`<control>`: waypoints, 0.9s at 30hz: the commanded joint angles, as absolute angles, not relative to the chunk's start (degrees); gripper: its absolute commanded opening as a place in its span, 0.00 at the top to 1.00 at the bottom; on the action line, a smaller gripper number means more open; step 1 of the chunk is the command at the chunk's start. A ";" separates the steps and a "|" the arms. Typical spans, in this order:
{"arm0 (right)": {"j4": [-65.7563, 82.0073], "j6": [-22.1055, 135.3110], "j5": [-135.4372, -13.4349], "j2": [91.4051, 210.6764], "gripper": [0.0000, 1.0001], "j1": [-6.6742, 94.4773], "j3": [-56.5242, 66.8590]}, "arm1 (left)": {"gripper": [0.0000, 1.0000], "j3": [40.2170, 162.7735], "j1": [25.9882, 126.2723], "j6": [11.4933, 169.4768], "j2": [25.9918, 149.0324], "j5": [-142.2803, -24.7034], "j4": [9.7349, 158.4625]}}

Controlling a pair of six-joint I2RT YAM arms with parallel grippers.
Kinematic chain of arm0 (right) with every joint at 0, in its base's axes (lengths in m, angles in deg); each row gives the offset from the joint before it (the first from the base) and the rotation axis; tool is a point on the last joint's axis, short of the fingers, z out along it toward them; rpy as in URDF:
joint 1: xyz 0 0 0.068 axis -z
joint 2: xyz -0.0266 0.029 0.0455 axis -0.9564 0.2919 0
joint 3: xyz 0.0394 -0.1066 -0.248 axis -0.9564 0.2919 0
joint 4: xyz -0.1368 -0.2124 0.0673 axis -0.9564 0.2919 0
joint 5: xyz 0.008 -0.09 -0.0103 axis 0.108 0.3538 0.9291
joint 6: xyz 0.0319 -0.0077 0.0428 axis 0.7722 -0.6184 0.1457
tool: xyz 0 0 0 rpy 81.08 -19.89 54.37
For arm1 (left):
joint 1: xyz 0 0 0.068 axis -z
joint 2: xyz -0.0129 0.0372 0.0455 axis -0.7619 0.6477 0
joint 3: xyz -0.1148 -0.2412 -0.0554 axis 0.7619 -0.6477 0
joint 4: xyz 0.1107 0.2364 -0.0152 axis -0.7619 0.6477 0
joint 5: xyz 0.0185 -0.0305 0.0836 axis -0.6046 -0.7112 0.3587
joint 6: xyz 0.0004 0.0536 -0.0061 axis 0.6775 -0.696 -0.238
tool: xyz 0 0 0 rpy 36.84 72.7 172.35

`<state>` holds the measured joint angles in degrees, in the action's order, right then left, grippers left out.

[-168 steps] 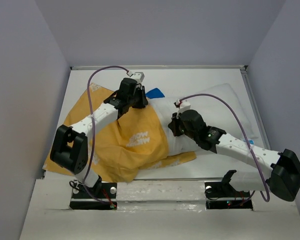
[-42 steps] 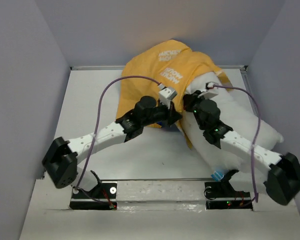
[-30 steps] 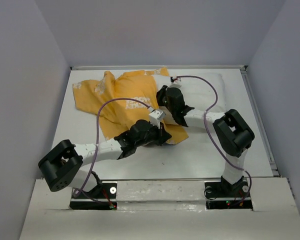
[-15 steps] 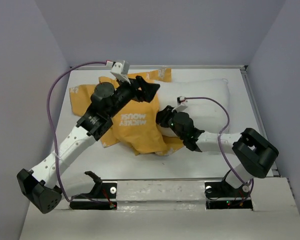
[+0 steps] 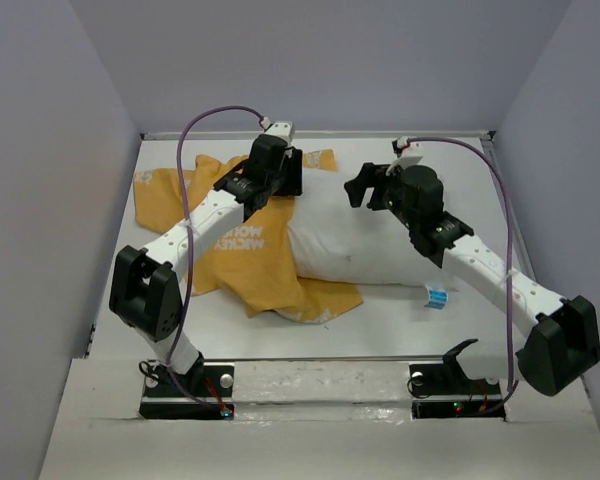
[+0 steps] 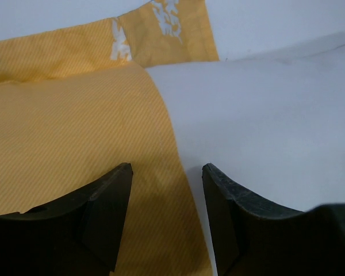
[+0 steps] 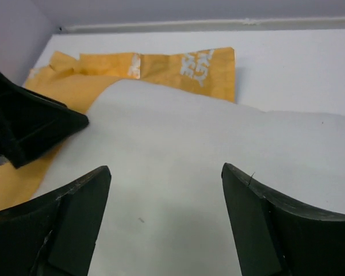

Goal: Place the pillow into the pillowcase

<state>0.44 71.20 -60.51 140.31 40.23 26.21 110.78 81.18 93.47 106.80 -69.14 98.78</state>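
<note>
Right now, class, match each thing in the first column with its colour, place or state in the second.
Column A
1. pillow
2. pillowcase
3. left end effector
4. tag

Column B
a. orange-yellow with white print
b. blue and white, at the pillow's near right corner
c. plain white
d. open, over where the orange fabric meets the white

Pairs: 1-c, 2-a, 3-d, 4-b

The pillow [image 5: 380, 235] lies across the middle of the table [image 5: 400, 325], its left end covered by the pillowcase [image 5: 230, 255], which spreads leftward. A tag [image 5: 436, 296] sits at the pillow's near right corner.
</note>
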 commanded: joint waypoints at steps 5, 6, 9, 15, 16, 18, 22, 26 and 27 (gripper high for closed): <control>14.29 54.55 -81.36 156.25 0.07 51.22 12.26 | 0.46 114.40 81.45 89.54 107.54 -65.04 98.95; 15.34 52.71 -83.47 160.53 0.07 51.23 9.20 | 0.55 114.93 81.45 89.54 108.08 -64.86 98.86; 17.99 51.29 -84.81 168.36 0.07 51.23 5.84 | 0.79 115.37 81.45 89.54 109.14 -64.95 97.46; 13.33 50.40 -104.39 171.30 0.51 49.66 8.37 | 1.00 120.28 81.54 87.96 113.17 -67.84 94.64; 11.76 52.23 -104.59 170.08 1.00 49.13 9.51 | 1.00 121.34 81.71 88.05 113.62 -69.07 94.38; 7.81 56.53 -103.97 163.15 1.00 48.34 17.05 | 1.00 123.98 82.50 87.96 114.58 -73.11 92.71; -2.14 69.45 -94.71 146.72 1.00 44.66 31.47 | 1.00 127.76 85.31 88.13 115.64 -78.74 91.30; 4.00 74.91 -76.51 134.14 1.00 34.12 36.85 | 1.00 127.41 88.47 88.49 114.24 -83.48 90.86; 4.54 76.40 -72.90 132.73 1.00 32.09 37.55 | 1.00 126.89 89.26 87.96 113.54 -83.67 90.95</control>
